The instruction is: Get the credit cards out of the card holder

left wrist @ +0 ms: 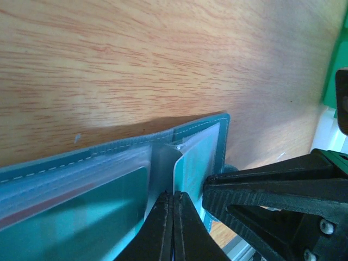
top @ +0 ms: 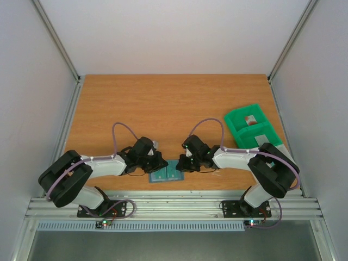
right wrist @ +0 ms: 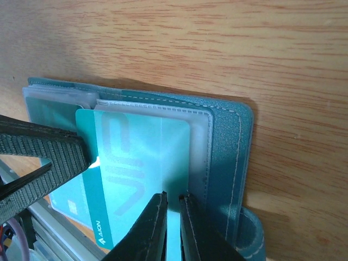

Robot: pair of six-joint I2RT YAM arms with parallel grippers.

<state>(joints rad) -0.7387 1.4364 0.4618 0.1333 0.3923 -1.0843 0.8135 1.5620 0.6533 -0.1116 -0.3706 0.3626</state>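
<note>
Close to the near edge of the light-brown wooden table [top: 163, 103], between the two arms: flat blue-green folding card holder with pale stitching [top: 166, 175], spread open and lying flat, just short of the grey metal rail [top: 174, 202]. Well apart, toward the far right: green two-compartment plastic bin [top: 235, 120], small pale things inside, too small to make out.

Down on the holder's inner face, left gripper [left wrist: 173, 198]: black fingers pressed tight together, no gap, nipping the left edge of a teal card sticking out of its pocket. Beside that edge, under clear plastic, a teal surface; card or lining, cannot tell from that wrist view.

Planted on the other panel, right gripper [right wrist: 174, 198]: jaws nearly together with only a thin slit, tips on the clear plastic pocket [right wrist: 201, 128] over the same thin teal card lettered VIP [right wrist: 136, 157]. Anything caught in the slit: cannot tell.

Teal card largely within the pocket, its left part bare past the pocket's edge, one black finger of the left gripper right at that left edge. Lower down, toward the rail, more teal card surface, partly hidden. Both grippers just beside each other over the card holder.
</note>
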